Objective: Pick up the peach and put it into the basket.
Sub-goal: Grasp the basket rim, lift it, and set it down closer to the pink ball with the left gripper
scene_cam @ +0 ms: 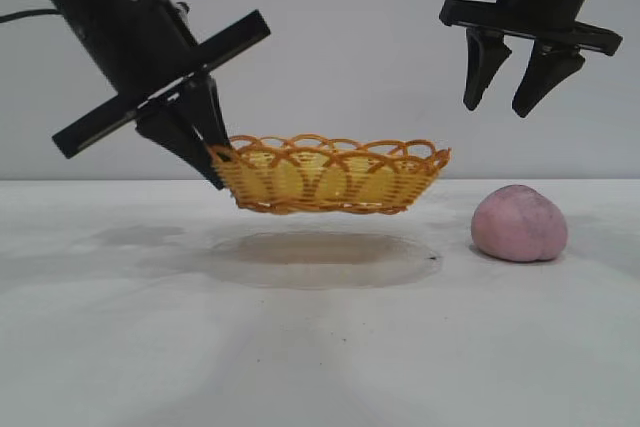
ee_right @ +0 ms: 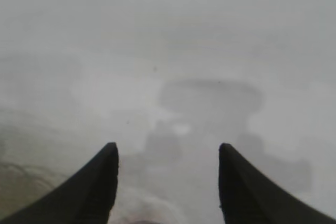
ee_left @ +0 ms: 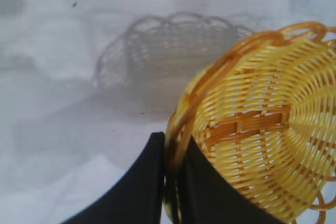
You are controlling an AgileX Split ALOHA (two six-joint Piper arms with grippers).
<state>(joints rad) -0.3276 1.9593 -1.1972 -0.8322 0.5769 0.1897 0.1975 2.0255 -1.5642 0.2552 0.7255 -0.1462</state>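
Basket (scene_cam: pixel 330 177) as the landmark: it hangs in the air above the white worktop (scene_cam: pixel 300 347), level, with its shadow spread on the surface beneath it. The left claw (scene_cam: pixel 215 162) is clamped on the looped rim at the basket's left end, its dark fingers (ee_left: pixel 142 187) pressed together with the wicker edge (ee_left: pixel 178 129) squeezed between them, one finger outside the wall and one inside. Seen from the left wrist, the woven yellow floor of the basket (ee_left: pixel 262 129) is bare where it shows; part of the inside is out of sight, and nothing lies in the part in view.

The peach (scene_cam: pixel 519 224) sits on the worktop to the right of the basket, apart from it and lower than its base, not touched by anything.

The right claw (scene_cam: pixel 510 97) hangs above and to the right of the basket, roughly over the peach and well clear of it. Its two fingers (ee_right: pixel 94 187) stand spread apart, pointing down, with nothing between them.
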